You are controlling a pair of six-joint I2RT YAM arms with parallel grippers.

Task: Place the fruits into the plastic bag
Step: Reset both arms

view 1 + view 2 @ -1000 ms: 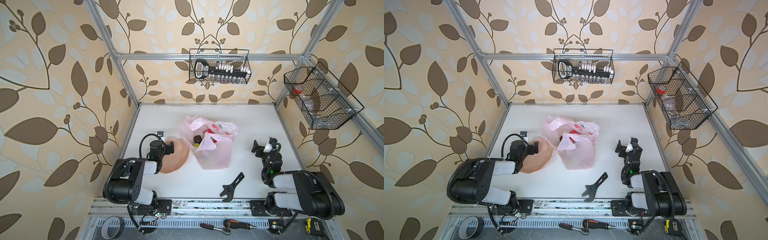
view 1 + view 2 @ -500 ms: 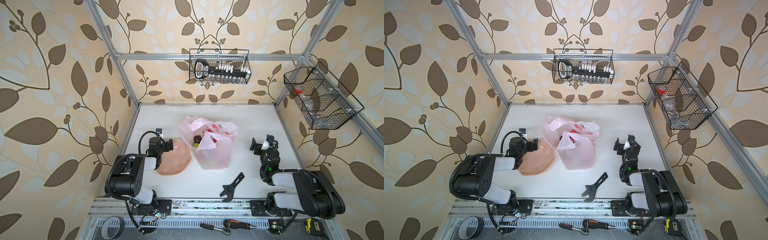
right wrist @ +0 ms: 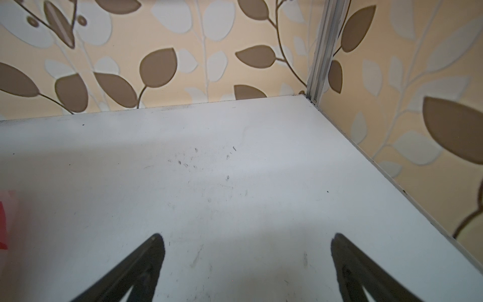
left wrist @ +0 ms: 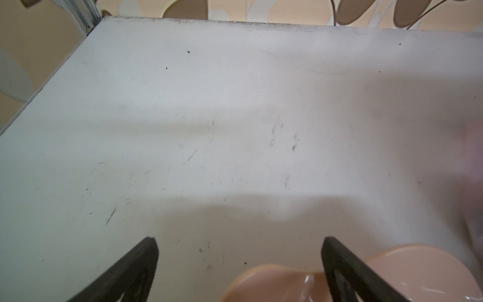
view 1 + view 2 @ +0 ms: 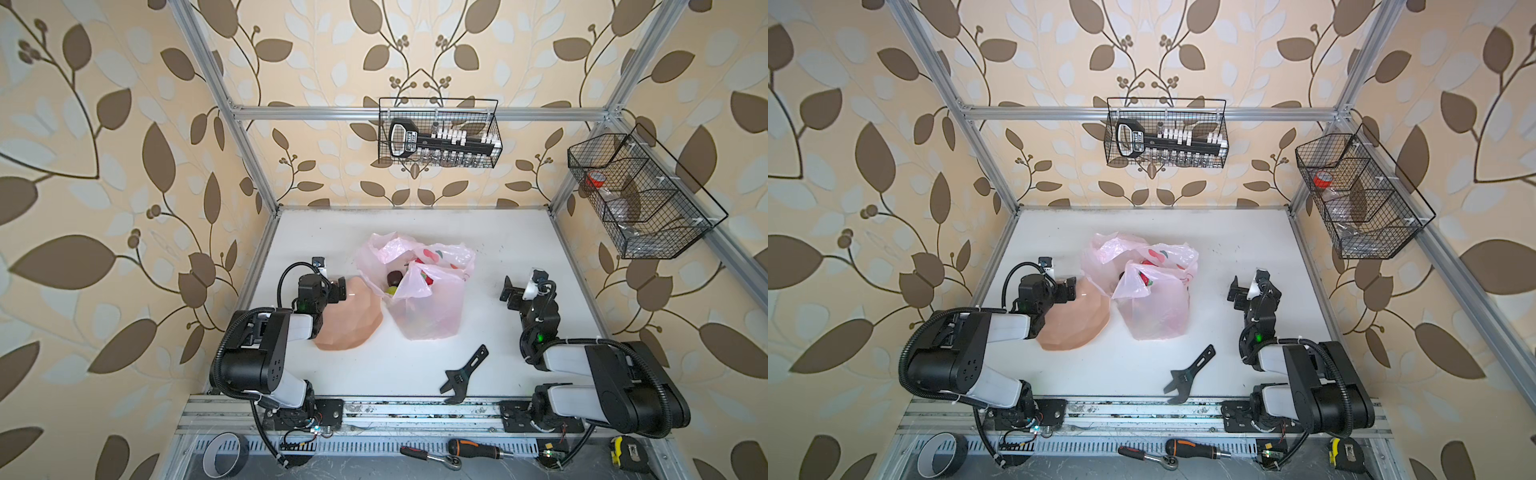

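Both wide open, nothing held: left gripper (image 4: 239, 239) low over the plate (image 5: 353, 322) rim, right gripper (image 3: 247, 235) over bare bench (image 5: 395, 370), well apart from the plastic bag (image 5: 428, 309). The fruits (image 5: 394, 277) sit inside the bag, mid-bench, just beside the plate.

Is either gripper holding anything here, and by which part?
Nothing is held. The left gripper has its jaws open at the edge of the peach plate; the right gripper has open jaws above the table, apart from the plastic bag.
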